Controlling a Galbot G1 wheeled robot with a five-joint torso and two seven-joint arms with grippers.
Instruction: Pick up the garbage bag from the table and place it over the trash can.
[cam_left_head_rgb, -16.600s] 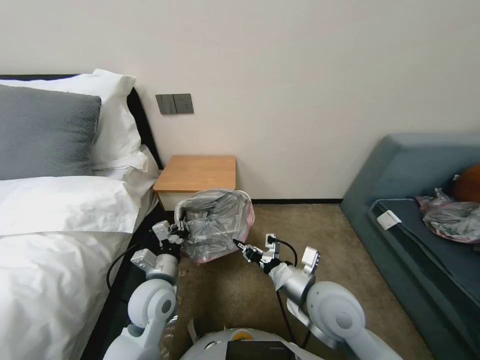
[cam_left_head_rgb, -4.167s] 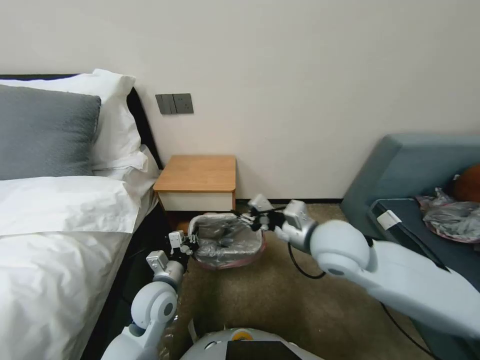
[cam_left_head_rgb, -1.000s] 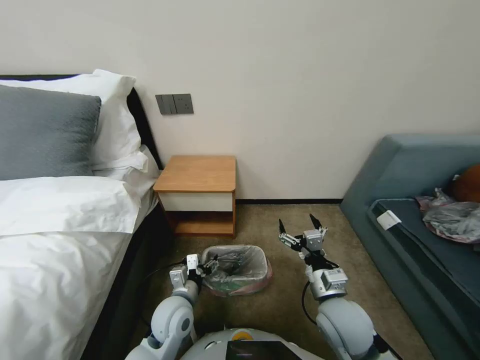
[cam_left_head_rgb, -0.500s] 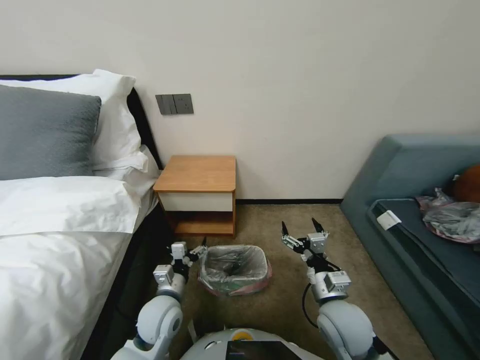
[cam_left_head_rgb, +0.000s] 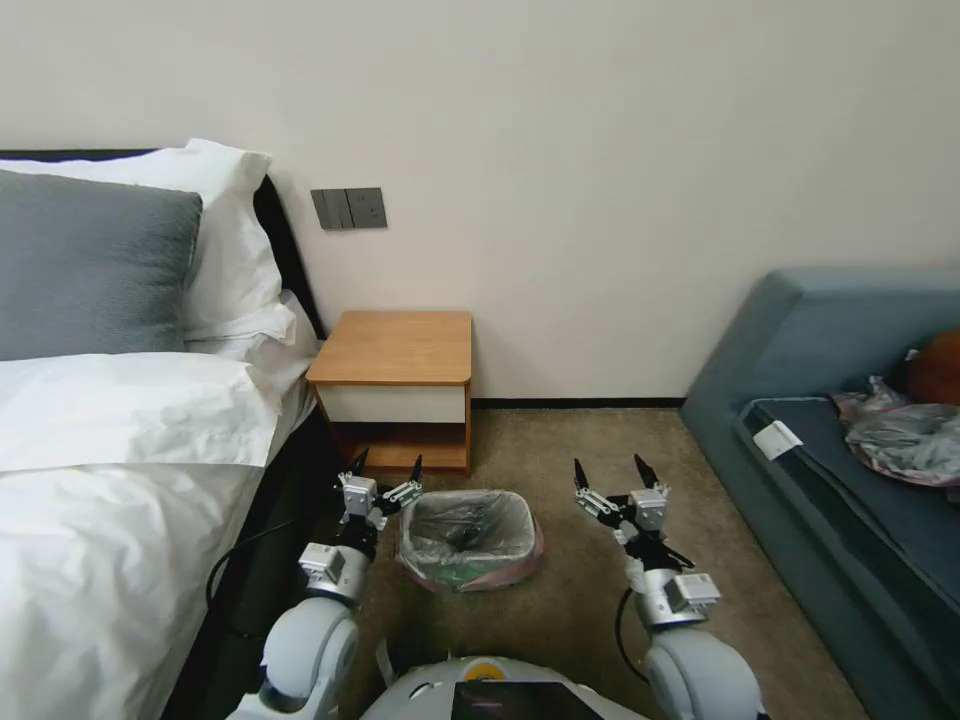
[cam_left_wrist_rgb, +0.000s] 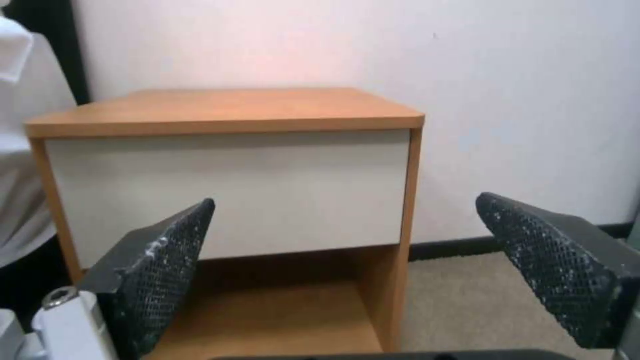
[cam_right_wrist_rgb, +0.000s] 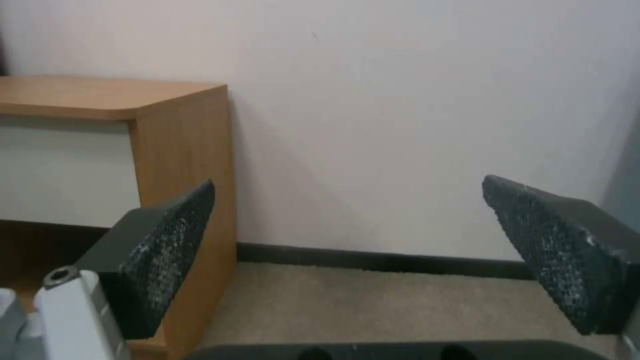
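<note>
The garbage bag (cam_left_head_rgb: 466, 518), thin grey film with a pinkish rim, lines the trash can (cam_left_head_rgb: 452, 574) on the carpet and is folded down over its edge. My left gripper (cam_left_head_rgb: 388, 464) is open just left of the can, fingers forward, holding nothing. To the right of the can my right gripper (cam_left_head_rgb: 609, 466) is open and holds nothing. The table (cam_left_head_rgb: 395, 346), a wooden nightstand with a white drawer, stands behind the can with a bare top. In the left wrist view the left gripper (cam_left_wrist_rgb: 345, 200) faces the table (cam_left_wrist_rgb: 220, 107). In the right wrist view the right gripper (cam_right_wrist_rgb: 348, 182) faces the wall beside the table (cam_right_wrist_rgb: 183, 130).
A bed (cam_left_head_rgb: 110, 440) with white sheets and pillows runs along the left, close to my left arm. A blue sofa (cam_left_head_rgb: 850, 400) on the right carries a grey-and-pink plastic bundle (cam_left_head_rgb: 905, 440). Open carpet (cam_left_head_rgb: 580, 610) lies between the can and the sofa.
My left gripper has let go of the bag's rim, opened and moved to the left of the can. The right gripper has shifted well to the right. The bag stays on the can.
</note>
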